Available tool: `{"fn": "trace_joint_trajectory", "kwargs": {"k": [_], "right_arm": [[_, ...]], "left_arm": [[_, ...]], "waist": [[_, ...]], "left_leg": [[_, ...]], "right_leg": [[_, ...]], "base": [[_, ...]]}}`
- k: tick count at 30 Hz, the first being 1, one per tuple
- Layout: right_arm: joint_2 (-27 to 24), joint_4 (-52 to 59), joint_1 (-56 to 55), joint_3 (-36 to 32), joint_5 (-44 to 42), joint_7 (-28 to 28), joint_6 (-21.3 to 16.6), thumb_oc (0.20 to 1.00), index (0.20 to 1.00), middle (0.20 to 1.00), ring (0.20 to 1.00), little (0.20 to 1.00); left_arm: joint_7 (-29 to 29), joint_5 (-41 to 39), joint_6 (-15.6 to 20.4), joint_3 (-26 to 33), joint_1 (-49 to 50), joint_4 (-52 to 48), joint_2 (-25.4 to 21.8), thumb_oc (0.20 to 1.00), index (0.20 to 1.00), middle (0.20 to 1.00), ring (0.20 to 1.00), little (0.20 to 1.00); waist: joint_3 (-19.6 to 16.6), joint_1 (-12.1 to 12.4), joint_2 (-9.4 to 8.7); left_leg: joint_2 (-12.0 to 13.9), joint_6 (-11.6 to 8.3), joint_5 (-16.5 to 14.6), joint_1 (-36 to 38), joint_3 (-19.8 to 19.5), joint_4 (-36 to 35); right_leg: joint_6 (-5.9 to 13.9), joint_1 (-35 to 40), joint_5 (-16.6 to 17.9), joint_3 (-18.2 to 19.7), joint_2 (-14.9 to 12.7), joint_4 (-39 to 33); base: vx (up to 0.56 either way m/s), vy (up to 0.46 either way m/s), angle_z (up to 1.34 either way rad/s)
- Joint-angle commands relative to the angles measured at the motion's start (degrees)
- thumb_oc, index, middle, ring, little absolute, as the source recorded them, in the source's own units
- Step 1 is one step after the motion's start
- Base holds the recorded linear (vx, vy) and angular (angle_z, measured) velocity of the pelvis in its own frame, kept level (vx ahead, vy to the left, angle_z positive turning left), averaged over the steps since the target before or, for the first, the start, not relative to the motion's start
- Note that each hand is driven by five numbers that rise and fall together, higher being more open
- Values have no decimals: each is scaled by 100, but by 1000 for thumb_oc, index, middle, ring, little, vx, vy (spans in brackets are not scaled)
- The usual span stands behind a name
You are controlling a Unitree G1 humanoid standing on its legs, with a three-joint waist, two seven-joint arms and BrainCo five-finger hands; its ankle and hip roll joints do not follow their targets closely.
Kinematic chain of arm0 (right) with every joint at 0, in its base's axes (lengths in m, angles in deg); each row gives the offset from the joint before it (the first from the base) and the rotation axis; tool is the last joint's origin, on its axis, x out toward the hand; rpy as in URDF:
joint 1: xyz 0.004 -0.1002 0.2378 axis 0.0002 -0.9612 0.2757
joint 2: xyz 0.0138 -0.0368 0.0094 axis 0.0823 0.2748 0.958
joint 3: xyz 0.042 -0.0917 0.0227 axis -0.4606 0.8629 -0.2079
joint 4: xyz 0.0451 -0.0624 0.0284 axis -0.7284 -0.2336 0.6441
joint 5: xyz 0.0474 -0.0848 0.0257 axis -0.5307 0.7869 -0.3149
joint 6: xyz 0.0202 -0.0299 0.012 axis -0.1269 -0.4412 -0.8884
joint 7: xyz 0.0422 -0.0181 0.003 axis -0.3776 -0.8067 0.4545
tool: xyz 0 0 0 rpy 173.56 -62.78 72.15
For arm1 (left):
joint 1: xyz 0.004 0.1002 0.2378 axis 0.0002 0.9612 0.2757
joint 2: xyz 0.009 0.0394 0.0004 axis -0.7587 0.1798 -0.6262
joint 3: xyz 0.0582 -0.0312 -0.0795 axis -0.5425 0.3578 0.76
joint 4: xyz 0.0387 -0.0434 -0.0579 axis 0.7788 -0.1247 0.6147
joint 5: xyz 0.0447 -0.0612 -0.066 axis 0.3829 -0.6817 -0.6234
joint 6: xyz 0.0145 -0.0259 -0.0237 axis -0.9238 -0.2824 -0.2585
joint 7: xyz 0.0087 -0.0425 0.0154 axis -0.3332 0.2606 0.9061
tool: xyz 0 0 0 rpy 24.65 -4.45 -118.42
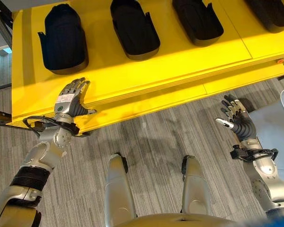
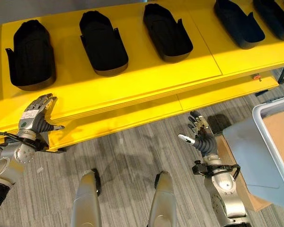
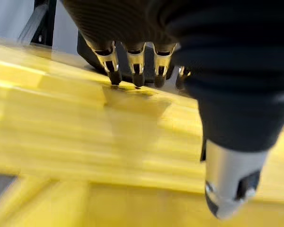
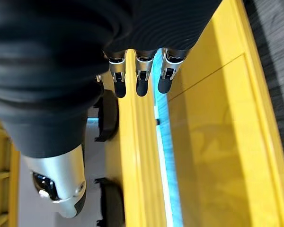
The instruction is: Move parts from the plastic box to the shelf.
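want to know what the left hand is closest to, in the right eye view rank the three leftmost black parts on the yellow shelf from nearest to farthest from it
From the left hand, at the yellow shelf's front edge, its fingers straight:
1. Leftmost black part, just beyond the hand.
2. Second black part, further toward the robot's right.
3. Third black part, further right again.

bright, even light | glare band on shelf — left wrist view blurred
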Motion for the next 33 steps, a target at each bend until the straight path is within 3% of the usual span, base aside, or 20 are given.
{"fn": "trace_joint_trajectory", "kwargs": {"k": [1, 4, 11, 13, 15, 17, 19, 20, 22, 25, 27, 29, 33], "right_arm": [[-231, 334, -69, -178, -147, -41, -438, 1000, 1000, 1000, 1000, 1000], [-243, 229, -9, -74, -78, -36, -491, 1000, 1000, 1000, 1000, 1000], [-238, 20, -125, -51, 111, -15, -494, 1000, 1000, 1000, 1000, 1000], [-243, -55, -301, -21, 225, -15, -485, 1000, 1000, 1000, 1000, 1000], [-243, -82, -356, -2, 236, -28, -473, 1000, 1000, 1000, 1000, 1000], [-274, -165, -419, 16, 323, -72, -464, 1000, 1000, 1000, 1000, 1000], [-295, -151, -554, -7, 349, -135, -450, 1000, 1000, 1000, 1000, 1000], [-327, -234, -608, -13, 435, -146, -437, 1000, 1000, 1000, 1000, 1000], [-348, -289, -625, -55, 504, -60, -424, 1000, 1000, 1000, 1000, 1000], [-371, -408, -653, -34, 558, -121, -371, 1000, 1000, 1000, 1000, 1000], [-330, -526, -677, 45, 557, -230, -303, 1000, 1000, 1000, 1000, 1000], [-220, -668, -691, 113, 437, -262, -219, 1000, 1000, 1000, 1000, 1000], [-39, -905, -741, 258, 317, -260, -116, 1000, 1000, 1000, 1000, 1000]], "left_arm": [[-513, -1139, 659, -211, 98, -269, 100, 1000, 1000, 1000, 1000, 1000], [-726, -1368, 781, -505, 457, -552, 99, 1000, 1000, 1000, 1000, 1000], [-1479, -3606, 869, -688, 1316, -600, 735, 1000, 1000, 1000, 1000, 1000], [-1875, -5129, 746, -569, 1802, -614, 1261, 1000, 1000, 1000, 1000, 1000], [-1932, -5465, 694, -514, 1937, -642, 1399, 1000, 1000, 1000, 1000, 1000], [-2162, -6251, 592, -423, 2195, -699, 1720, 1000, 1000, 1000, 1000, 1000], [-2321, -6732, 486, -391, 2358, -712, 1984, 1000, 1000, 1000, 1000, 1000], [-2415, -6916, 468, -444, 2380, -693, 2114, 1000, 1000, 1000, 1000, 1000], [-2470, -7058, 444, -492, 2325, -652, 2146, 1000, 1000, 1000, 1000, 1000], [-2567, -7252, 388, -432, 2339, -504, 2269, 1000, 1000, 1000, 1000, 1000], [-2560, -7322, 348, -439, 2324, -471, 2317, 1000, 1000, 1000, 1000, 1000], [-2573, -7198, 309, -471, 2289, -448, 2351, 1000, 1000, 1000, 1000, 1000], [-2554, -7215, 235, -630, 2277, -315, 2395, 1000, 1000, 1000, 1000, 1000]], "waist": [[-189, 98, 174], [-145, 137, 242], [-157, 188, 462], [-447, 230, 597], [-533, 250, 619], [-777, 300, 712], [-922, 320, 778], [-1011, 351, 862], [-1025, 318, 858], [-1050, 307, 747], [-1103, 342, 658], [-1226, 255, 599], [-1550, 154, 613]], "left_leg": [[81, 38, 622, 430, -339, -541], [108, 17, 760, 782, -363, -840], [279, -68, 1272, 1915, -421, -1999], [466, -72, 1791, 2550, -390, -2976], [529, -78, 1937, 2731, -340, -3233], [718, -105, 2541, 3070, -351, -3814], [830, -123, 2875, 3154, -345, -4011], [893, -231, 3429, 3137, -368, -4155], [842, -216, 3681, 3001, -180, -4099], [454, -71, 3240, 3087, -118, -3847], [-126, 65, 2621, 3165, -396, -3709], [-295, 173, 2124, 3315, -251, -3861], [-360, 175, 2171, 3661, -93, -4582]], "right_leg": [[-345, 181, 784, 174, 70, -131], [-339, 533, 826, 122, 84, -309], [-335, 1623, 827, -225, 248, -911], [-372, 2060, 728, -453, 489, -1321], [-407, 2201, 707, -515, 571, -1466], [-473, 2403, 626, -644, 795, -1722], [-558, 2491, 602, -691, 947, -1851], [-631, 2678, 635, -828, 1079, -2152], [-705, 2831, 708, -986, 1093, -2407], [-697, 3058, 984, -1033, 1079, -2905], [-648, 3148, 1188, -1014, 1035, -3211], [-598, 3243, 1308, -1038, 1004, -3440], [-397, 3439, 1700, -1009, 836, -4003]], "base": [[46, -81, -1], [42, -76, 2], [76, -117, 11], [126, -205, 0], [53, -131, -9], [41, -211, -10], [2, -193, -10], [-46, -157, -11], [-67, -131, 12], [-41, -105, 35], [-30, -65, -2], [0, 13, -8], [36, 107, 7]]}}
